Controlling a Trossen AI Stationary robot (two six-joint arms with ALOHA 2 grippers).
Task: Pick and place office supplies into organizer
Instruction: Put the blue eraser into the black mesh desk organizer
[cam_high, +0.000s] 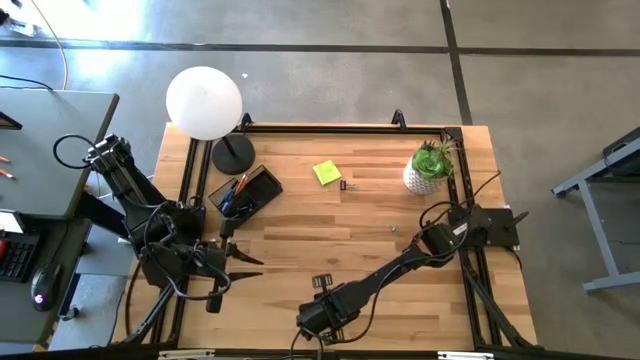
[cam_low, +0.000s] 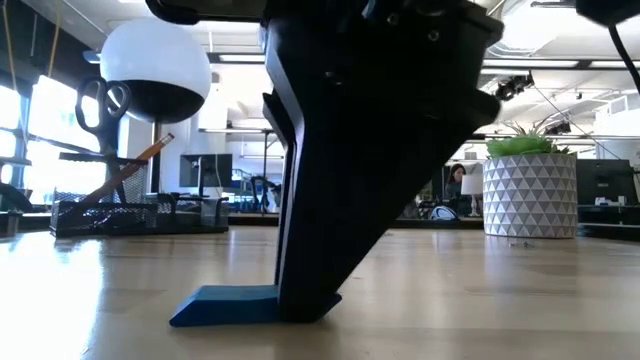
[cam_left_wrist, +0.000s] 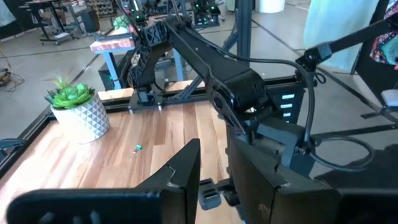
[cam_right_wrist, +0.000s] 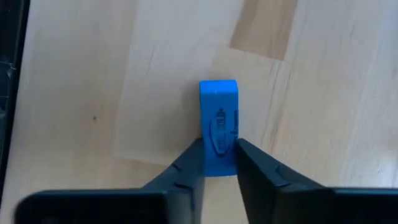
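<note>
Right end effector (cam_right_wrist: 219, 163): down at counter (cam_high: 400, 250) near front edge, fingers on either side of the small blue eraser (cam_right_wrist: 219, 124); looks pinched on its near end, far end sticks out past the tips.
Eraser: lying flat on the wood in low view (cam_low: 225, 305), right under the dark finger; not lifted yet.
Left end effector (cam_left_wrist: 211, 186): waits at left side of counter, just in front of the organizer; fingers slightly apart, nothing between them.
Organizer (cam_high: 245, 192): black tray at back-left, beside the lamp base (cam_high: 232, 155); scissors, pencils, pens already standing in it.
Sticky pad (cam_high: 326, 173): yellow, out on counter mid-back, a small dark clip (cam_high: 347, 185) just beside it. Both not placed yet.
Plant (cam_high: 430, 165): back-right, not part of the job.
Step in hand (my read): securing grip on eraser, then carry to tray.
How to do well: confirm squeeze is firm before lifting, since grip is only on one end & eraser may pivot or slip. Lift straight up, clear of the wood, no dragging. Cross towards back-left w/ enough height to pass over the tray wall. Keep clear of left arm, which sits near the route. Pick a free compartment, lower close, then release so it doesn't bounce out.
Risk: end-grip → eraser swings down or drops mid-carry.
</note>
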